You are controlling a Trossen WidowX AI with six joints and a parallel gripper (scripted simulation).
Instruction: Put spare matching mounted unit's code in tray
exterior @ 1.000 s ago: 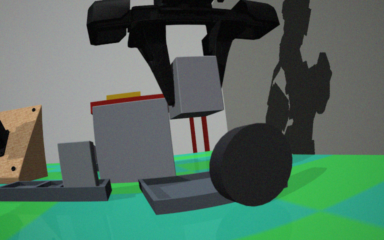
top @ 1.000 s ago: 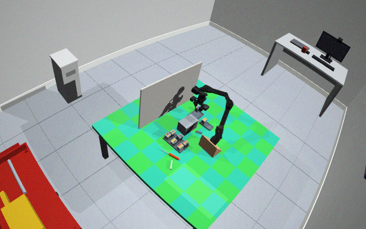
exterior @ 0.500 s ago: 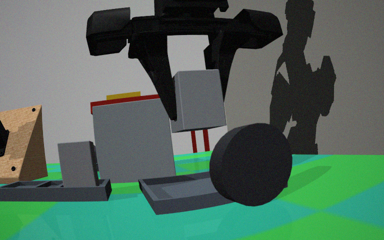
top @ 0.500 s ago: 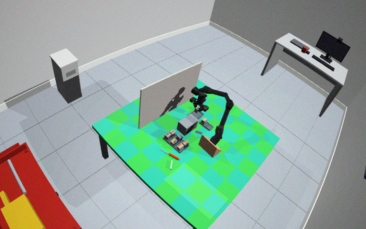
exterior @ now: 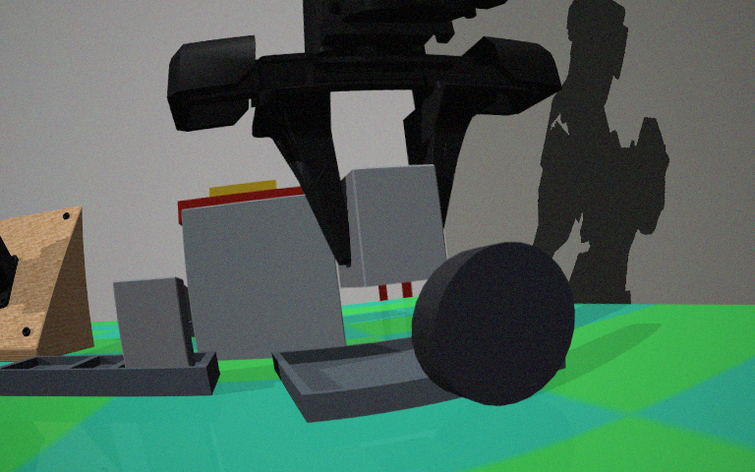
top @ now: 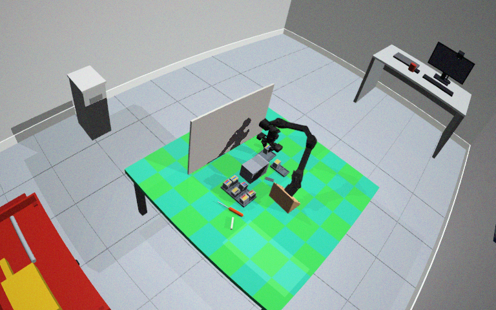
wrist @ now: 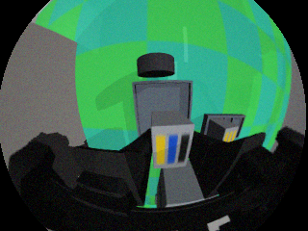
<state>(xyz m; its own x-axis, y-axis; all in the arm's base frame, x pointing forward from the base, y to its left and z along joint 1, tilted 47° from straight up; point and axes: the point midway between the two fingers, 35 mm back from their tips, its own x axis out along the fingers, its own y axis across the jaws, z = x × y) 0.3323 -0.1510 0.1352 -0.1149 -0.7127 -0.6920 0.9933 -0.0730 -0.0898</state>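
Jaws of my gripper [exterior: 389,245] clenched on the spare [exterior: 395,222], hanging above the tray [exterior: 333,389]; I judge lowering then release comes next.

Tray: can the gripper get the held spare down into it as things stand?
Probably yes. The gripper, shut on the grey spare, hangs above the open tray; the black disc at the tray's edge stands beside that path.

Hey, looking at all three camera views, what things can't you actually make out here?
- Mounted unit: its back and printed code face away in the exterior view; too small from the top.
- Held spare in the gripper: the exterior view shows only a plain grey side; its stripes appear only at the wrist.
- Rack spares: stripe order too small from the top.
- Tray: its right end is hidden by the dark disc.
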